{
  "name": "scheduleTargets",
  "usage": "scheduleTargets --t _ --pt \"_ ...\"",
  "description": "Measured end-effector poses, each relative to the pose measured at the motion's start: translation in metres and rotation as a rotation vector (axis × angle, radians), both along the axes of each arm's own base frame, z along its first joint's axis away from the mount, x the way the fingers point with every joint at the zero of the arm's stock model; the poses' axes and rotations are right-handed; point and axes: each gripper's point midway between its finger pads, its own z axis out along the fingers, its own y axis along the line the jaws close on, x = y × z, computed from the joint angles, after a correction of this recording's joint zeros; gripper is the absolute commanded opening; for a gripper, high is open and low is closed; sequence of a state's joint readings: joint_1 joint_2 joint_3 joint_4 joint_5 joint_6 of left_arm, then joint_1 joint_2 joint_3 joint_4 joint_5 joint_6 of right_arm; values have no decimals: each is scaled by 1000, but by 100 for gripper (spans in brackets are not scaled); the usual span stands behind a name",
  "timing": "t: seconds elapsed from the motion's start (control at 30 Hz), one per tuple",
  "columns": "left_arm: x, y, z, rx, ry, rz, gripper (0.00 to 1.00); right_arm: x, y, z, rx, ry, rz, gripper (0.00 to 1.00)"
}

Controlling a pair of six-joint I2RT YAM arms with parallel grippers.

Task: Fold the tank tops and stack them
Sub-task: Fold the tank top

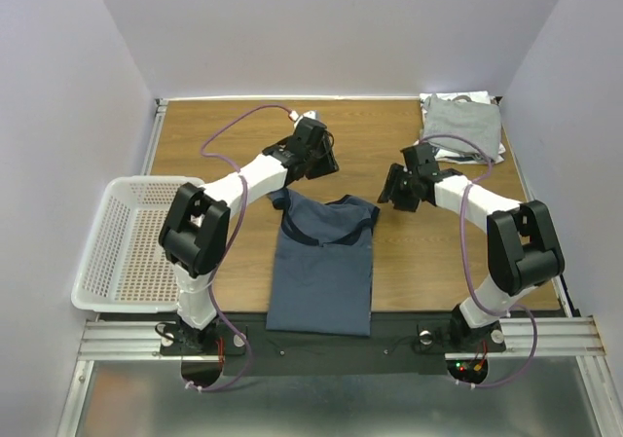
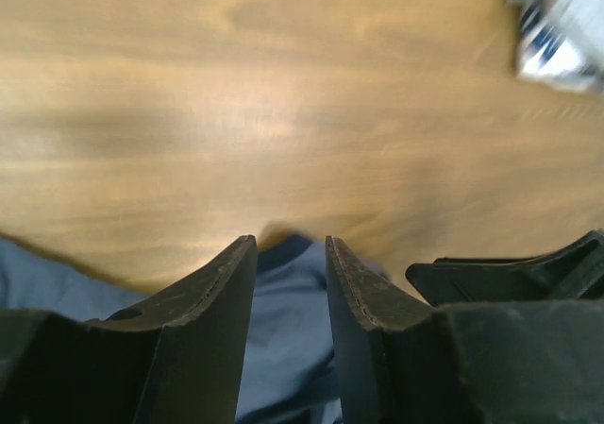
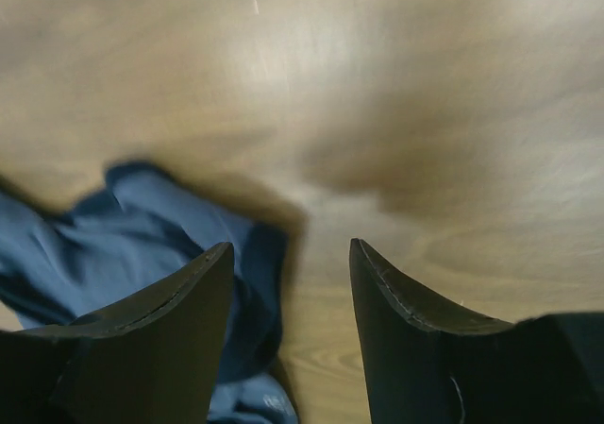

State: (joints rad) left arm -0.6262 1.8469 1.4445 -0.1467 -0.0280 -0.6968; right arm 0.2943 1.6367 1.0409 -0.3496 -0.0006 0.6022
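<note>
A slate-blue tank top (image 1: 322, 262) with navy trim lies spread out flat at the middle front of the table, neckline toward the back. My left gripper (image 1: 324, 163) hovers just behind the middle of its neckline, open and holding nothing. In the left wrist view the blue cloth (image 2: 283, 320) shows below the gap between the fingers of the left gripper (image 2: 291, 241). My right gripper (image 1: 393, 192) hangs open just right of the right shoulder strap. In the right wrist view the strap (image 3: 142, 226) lies left of the right gripper (image 3: 293, 246). A pile of grey and white tank tops (image 1: 461, 124) sits at the back right.
A white mesh basket (image 1: 127, 244) stands on the table's left side. Purple cables loop over both arms. Pale walls close in the left, back and right sides. A metal rail (image 1: 341, 340) runs along the front edge.
</note>
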Motion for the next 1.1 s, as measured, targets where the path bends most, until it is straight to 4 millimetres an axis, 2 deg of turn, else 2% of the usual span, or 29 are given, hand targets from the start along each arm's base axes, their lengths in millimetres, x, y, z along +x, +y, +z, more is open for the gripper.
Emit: scheduleTargets --t 0.17,0.27,0.43,0.53,0.67,0.7,0.77,0.8,0.97,1.1 --pt "-23 -5 -41 35 98 -105 43 -35 7 -25 59 85 47 59" --pt "-37 -8 -56 42 129 -163 42 -44 12 -29 89 107 65 59" --pt "-68 -18 -78 60 172 -246 42 -33 22 -22 126 68 91 58" --pt "-79 -25 -82 61 185 -287 41 -27 31 -25 135 62 109 56" --pt "-81 -30 -80 51 175 -309 41 -23 40 -33 136 70 129 43" --pt "-81 -30 -80 51 174 -312 40 -20 43 -33 136 66 133 33" --pt "-81 -30 -80 53 171 -314 39 -16 44 -35 135 65 131 21" --pt "-81 -30 -80 53 171 -314 38 -15 44 -36 131 65 131 18" --pt "-86 -25 -89 67 186 -318 35 -6 41 -33 101 39 114 11" --pt "-95 -18 -101 88 214 -320 35 3 34 -15 68 -25 87 11"
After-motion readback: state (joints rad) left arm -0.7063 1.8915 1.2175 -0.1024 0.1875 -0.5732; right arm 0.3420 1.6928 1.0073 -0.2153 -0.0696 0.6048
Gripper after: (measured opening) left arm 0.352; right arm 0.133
